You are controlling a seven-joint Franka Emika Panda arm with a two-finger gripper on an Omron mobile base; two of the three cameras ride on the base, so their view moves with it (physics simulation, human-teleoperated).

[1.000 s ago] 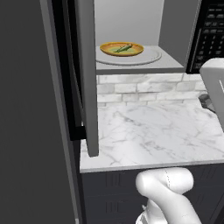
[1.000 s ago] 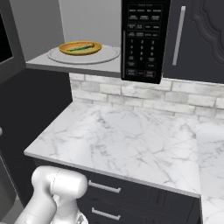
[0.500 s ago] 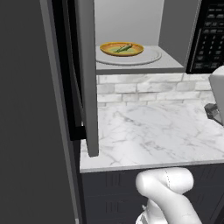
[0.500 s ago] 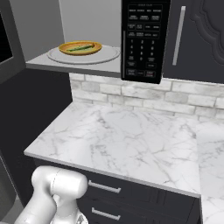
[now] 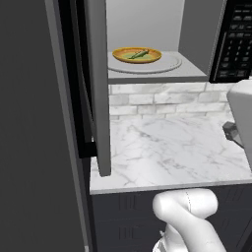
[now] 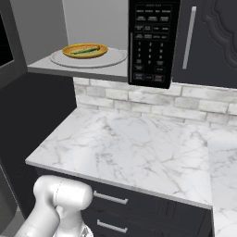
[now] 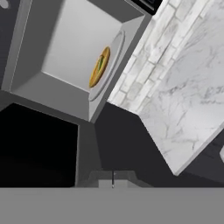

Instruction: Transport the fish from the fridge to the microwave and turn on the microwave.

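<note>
Inside the microwave (image 5: 197, 29), on the pale round turntable (image 5: 170, 62): the fish (image 5: 139, 54), lying flat on an orange plate (image 5: 123, 53). Small and slender, olive-green, darker along the back. Laid across the middle of the plate, well within its rim, head and tail not possible to tell apart at this size. Seen from the right base view as a thin green stripe (image 6: 86, 50) on the same plate (image 6: 69, 50), nearer to the left rim of the turntable (image 6: 115, 58) than to the right one.

Microwave door (image 5: 96, 74) standing wide open to the left, edge-on to the left base camera. Black keypad (image 6: 150, 41) on the right side of the oven, beside a dark cupboard with a pale handle (image 6: 190, 37).

Below, a white brick wall strip (image 5: 162, 101) and the marble worktop (image 6: 139, 152).

Gripper (image 7: 113, 178) closed, finger tips pressed together with nothing between them (only a thin line separates them in the hand view). Pointing toward the lower front corner of the open microwave, well apart from the fish (image 7: 100, 64).
</note>
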